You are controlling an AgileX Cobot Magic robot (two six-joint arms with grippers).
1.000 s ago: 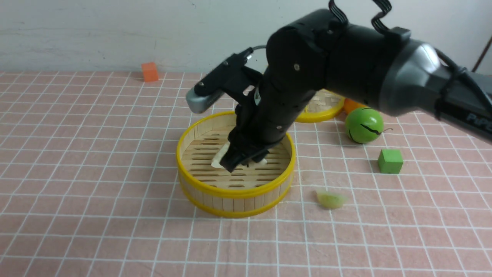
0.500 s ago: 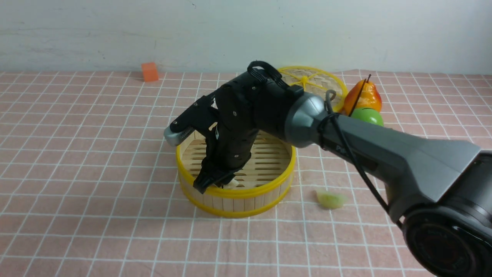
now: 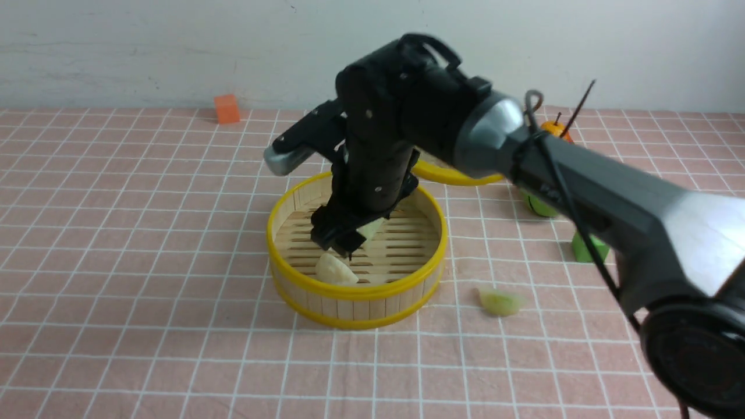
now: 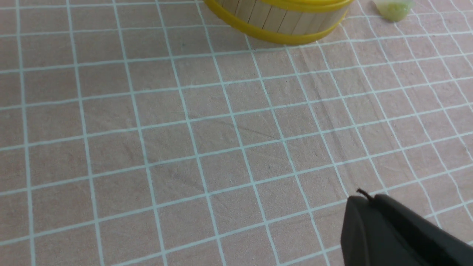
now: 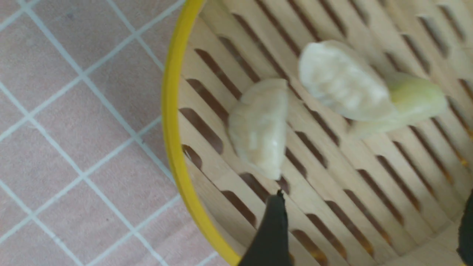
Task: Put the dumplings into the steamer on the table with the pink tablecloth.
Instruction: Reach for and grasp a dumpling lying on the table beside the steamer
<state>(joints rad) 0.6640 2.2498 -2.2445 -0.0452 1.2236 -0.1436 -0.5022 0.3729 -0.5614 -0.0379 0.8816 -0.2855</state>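
The steamer (image 3: 355,292) stands mid-table on the pink tablecloth (image 3: 145,233). My right gripper (image 3: 337,240) hovers well above its slat floor, open and holding nothing. In the right wrist view, three dumplings lie inside the steamer (image 5: 172,111): one cream dumpling (image 5: 258,129) near the rim, another (image 5: 342,90) resting against a greenish one (image 5: 417,99). The open right gripper (image 5: 369,229) shows bare slats between its fingers. One greenish dumpling (image 3: 500,302) lies on the cloth to the right of the steamer, also in the left wrist view (image 4: 393,6). My left gripper (image 4: 364,197) is shut, well above bare cloth.
The steamer's yellow-rimmed lid (image 3: 454,174) lies behind the steamer, mostly hidden by the right arm. A green cube (image 3: 588,249), a green ball (image 3: 538,205) and an orange pear (image 3: 553,128) sit at the right. A small orange cube (image 3: 227,109) rests far back left.
My right gripper has opened and come down over the steamer floor. The cream dumpling it carried now lies near the steamer's front rim. The left gripper stays shut.
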